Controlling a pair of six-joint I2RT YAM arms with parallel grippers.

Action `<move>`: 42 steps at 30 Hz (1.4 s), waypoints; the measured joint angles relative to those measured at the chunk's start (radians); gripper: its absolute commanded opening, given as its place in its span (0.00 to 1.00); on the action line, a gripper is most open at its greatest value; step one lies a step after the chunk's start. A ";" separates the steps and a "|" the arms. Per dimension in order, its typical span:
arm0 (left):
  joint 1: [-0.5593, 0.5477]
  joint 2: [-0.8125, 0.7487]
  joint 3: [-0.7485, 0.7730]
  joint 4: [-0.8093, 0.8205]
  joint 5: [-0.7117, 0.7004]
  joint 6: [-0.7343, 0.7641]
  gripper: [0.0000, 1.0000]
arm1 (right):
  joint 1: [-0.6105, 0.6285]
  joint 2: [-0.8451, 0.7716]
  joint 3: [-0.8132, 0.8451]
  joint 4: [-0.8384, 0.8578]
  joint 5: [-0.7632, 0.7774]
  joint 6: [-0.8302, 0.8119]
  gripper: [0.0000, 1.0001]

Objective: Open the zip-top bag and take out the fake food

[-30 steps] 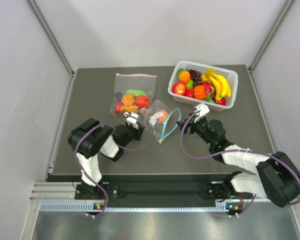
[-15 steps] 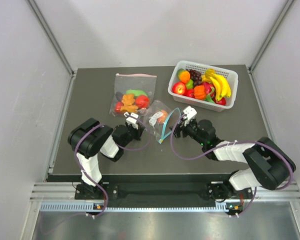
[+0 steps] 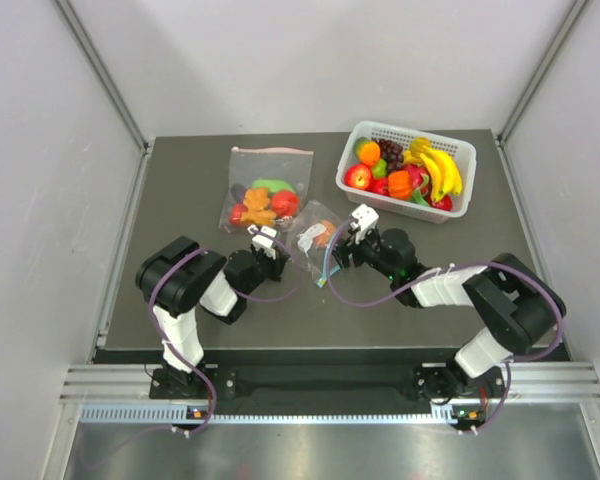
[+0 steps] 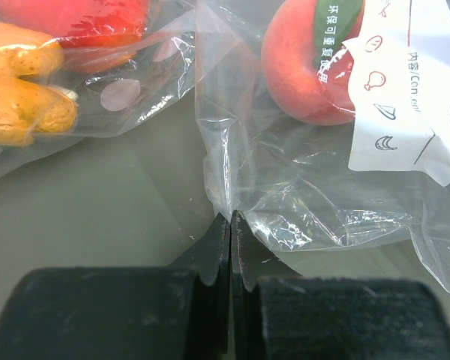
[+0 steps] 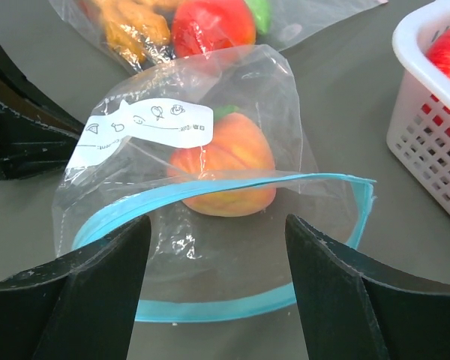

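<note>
Right gripper (image 5: 217, 225) holds its two black fingers well apart, one on each side of the gaping mouth of the small clear plastic zip-top bag (image 5: 232, 90); whether they touch the plastic cannot be told. Left gripper (image 4: 230, 221) has its fingers pressed together on that bag's edge, at the end away from the mouth

Under the zip-top bag spreads the dark grey table (image 3: 180, 200). Beyond the bag and to its right stands a white slotted plastic basket (image 3: 458, 145) heaped with bright plastic fruit. Just beyond the bag on its left lies a larger clear bag with a pink-red zip strip (image 3: 265, 185); the two overlap at their near edges in the left wrist view

The zip-top bag itself lies puffed up between the two grippers, and its teal-blue zip strip (image 5: 210, 191) is parted into a wide loop. Inside rests the fake food (image 5: 225, 169), one glossy peach-orange piece with a green tip, just behind the upper strip. A white printed label (image 5: 146, 124) sits on the bag's upper face, above that piece
</note>
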 measured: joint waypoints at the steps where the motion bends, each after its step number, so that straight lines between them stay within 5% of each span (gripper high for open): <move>1: 0.000 0.000 0.000 0.000 0.000 0.000 0.00 | 0.000 0.012 0.007 -0.001 -0.001 0.003 0.71; 29: 0.000 0.000 0.000 0.000 0.056 0.012 0.00 | 0.003 0.294 0.175 0.063 -0.018 0.030 0.83; 35: 0.001 0.000 0.000 0.000 0.086 0.016 0.00 | 0.008 0.330 0.204 0.065 -0.021 0.028 0.93; 42: 0.004 0.002 0.000 0.001 0.125 0.027 0.00 | 0.021 0.355 0.242 0.080 -0.024 0.032 0.91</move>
